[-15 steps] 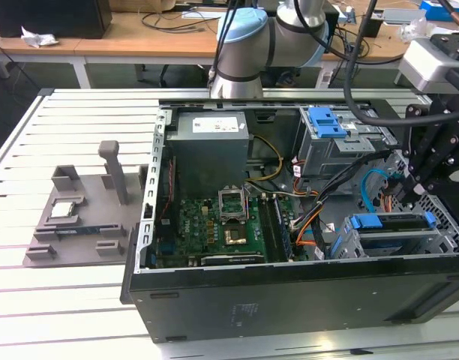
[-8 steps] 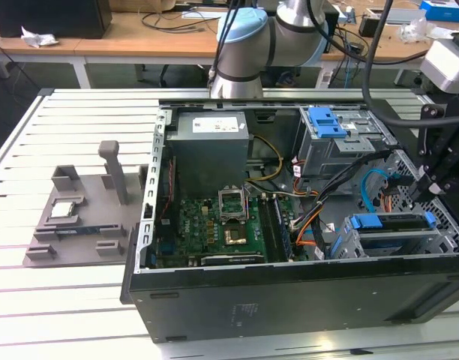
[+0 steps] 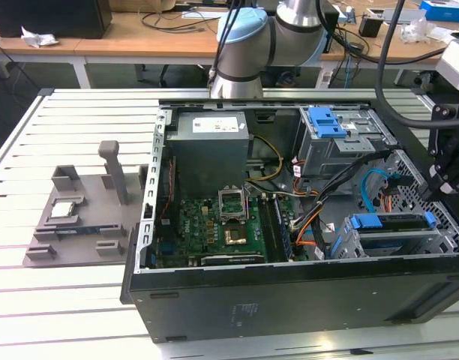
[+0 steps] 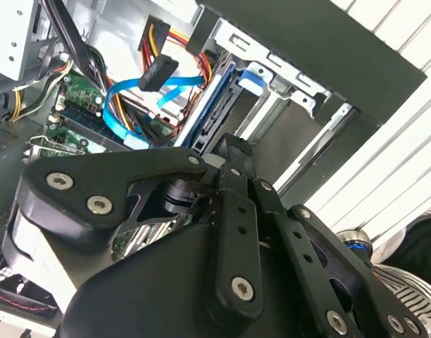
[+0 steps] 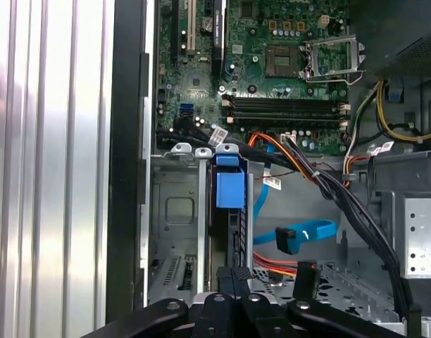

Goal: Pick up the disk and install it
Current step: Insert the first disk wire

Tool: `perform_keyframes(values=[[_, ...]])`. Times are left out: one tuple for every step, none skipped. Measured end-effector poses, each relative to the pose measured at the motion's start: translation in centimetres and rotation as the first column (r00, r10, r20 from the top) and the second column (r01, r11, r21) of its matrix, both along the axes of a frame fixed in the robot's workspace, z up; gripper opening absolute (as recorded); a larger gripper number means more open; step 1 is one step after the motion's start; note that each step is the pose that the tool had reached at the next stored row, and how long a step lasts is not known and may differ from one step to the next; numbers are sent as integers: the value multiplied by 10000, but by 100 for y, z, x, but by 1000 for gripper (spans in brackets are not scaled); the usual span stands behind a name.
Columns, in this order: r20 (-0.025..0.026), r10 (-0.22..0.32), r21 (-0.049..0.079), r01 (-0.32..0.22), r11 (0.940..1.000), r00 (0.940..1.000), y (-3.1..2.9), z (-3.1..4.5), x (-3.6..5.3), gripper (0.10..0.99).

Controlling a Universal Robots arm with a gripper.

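Blue plastic frames the disk [image 3: 387, 223], which stands on edge in the metal drive cage [image 3: 346, 244] inside the open computer case [image 3: 289, 296], toward the exterior view's right. The pincer [image 5: 233, 273] hangs just at the disk's outer end, drawn narrow with its tips together; whether it touches the carrier I cannot tell. A flat blue cable [image 5: 310, 229] trails beside the cage, with the green motherboard [image 3: 214, 229] beyond it. A bright blue latch plate [image 3: 325, 121] lies on the upper bay. Well apart, on the exterior view's left, a grey fixture [image 3: 79, 225] carrying a small silver chip [image 3: 64, 210] sits on the slatted metal surface [image 3: 72, 120]. The arm [image 3: 244, 45] rises behind the case.
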State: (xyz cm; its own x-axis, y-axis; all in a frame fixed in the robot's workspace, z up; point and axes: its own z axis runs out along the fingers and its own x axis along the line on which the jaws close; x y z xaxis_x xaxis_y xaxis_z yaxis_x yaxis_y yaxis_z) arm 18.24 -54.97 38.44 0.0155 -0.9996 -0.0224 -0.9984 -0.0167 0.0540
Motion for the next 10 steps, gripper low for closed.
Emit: perform_keyframes(values=[[0, 0, 0, 0, 10000, 10000, 0, 0, 15, 106], [0, 1, 1, -1, 10000, 10000, 0, 0, 32, 106], [0, 0, 0, 0, 10000, 10000, 0, 0, 56, 106], [0, 1, 0, -1, 10000, 10000, 0, -1, 98, 106], [0, -1, 0, 1, 10000, 10000, 0, 0, 120, 106], [0, 0, 0, 0, 10000, 10000, 0, 0, 142, 106], [0, 0, -1, 0, 10000, 10000, 0, 0, 157, 106], [0, -1, 0, 1, 10000, 10000, 0, 0, 171, 106], [0, 0, 0, 0, 10000, 10000, 0, -1, 202, 106], [0, 1, -1, -1, 10000, 10000, 1, -1, 216, 106]])
